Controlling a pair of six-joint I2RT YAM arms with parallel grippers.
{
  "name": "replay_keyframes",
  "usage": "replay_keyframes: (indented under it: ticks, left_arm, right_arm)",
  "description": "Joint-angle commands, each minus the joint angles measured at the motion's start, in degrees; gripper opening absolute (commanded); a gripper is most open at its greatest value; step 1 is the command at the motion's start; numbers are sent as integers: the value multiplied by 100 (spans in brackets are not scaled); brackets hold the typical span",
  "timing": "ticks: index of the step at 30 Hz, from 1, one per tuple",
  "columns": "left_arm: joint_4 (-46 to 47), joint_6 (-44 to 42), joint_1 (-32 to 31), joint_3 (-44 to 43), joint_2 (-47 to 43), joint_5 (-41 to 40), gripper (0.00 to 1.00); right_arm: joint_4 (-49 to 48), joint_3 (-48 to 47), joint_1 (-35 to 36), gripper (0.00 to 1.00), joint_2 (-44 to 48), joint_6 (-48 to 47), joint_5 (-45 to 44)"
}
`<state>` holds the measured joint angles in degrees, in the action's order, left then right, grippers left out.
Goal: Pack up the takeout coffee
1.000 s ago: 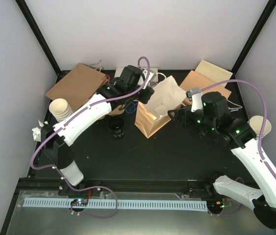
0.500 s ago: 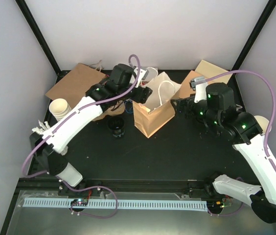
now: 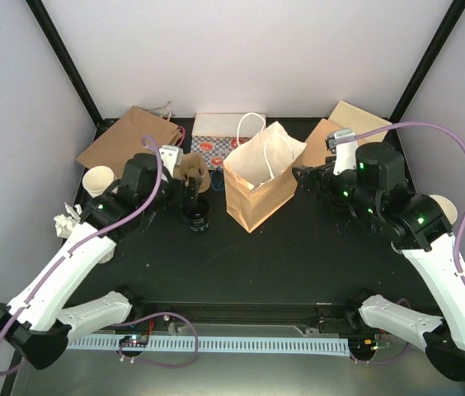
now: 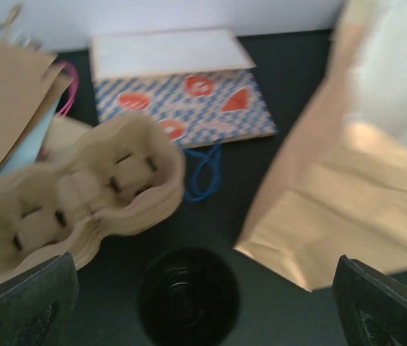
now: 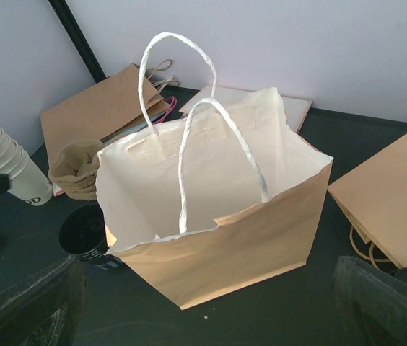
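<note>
takeout coffee (image 3: 195, 217) sat just left of the bag (image 3: 257, 194), unpacked. left gripper (image 3: 191, 198) had pulled back from the bag mouth, spread wide over the coffee. right gripper (image 3: 301, 186) spread beside the bag. i judged pickup next.

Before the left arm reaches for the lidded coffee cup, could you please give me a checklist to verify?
1. Left fingers open: ok.
2. Coffee cup upright, black lid on: ok.
3. Cup roughly centred between the left fingers: ok.
4. Room for a finger beside the pulp cup carrier: cannot tell.
5. Paper bag upright, mouth open: ok.
6. Right fingers open, apart from the bag: ok.
</note>
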<state>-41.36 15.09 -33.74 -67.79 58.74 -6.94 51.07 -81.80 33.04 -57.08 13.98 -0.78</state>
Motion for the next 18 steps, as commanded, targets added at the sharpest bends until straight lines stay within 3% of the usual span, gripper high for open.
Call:
replay_keyframes:
  ticks: [1, 4, 12, 15, 18]
  left_arm:
    - [488, 590, 845, 574, 126, 287, 99]
    - [852, 749, 1221, 726, 419, 663, 99]
    - [818, 710, 1651, 146, 1714, 522, 98]
    - [700, 998, 1821, -99, 2101, 284, 95]
    - [576, 1265, 1938, -321, 2473, 242, 99]
  right_arm:
    - [-76, 59, 10, 96, 79, -45, 10]
    - [-58, 88, 10, 96, 107, -33, 29]
    - [-104, 329, 9, 96, 304, 14, 27]
    - [-112, 393, 10, 96, 344, 38, 26]
    - [-141, 447, 10, 96, 387, 48, 36]
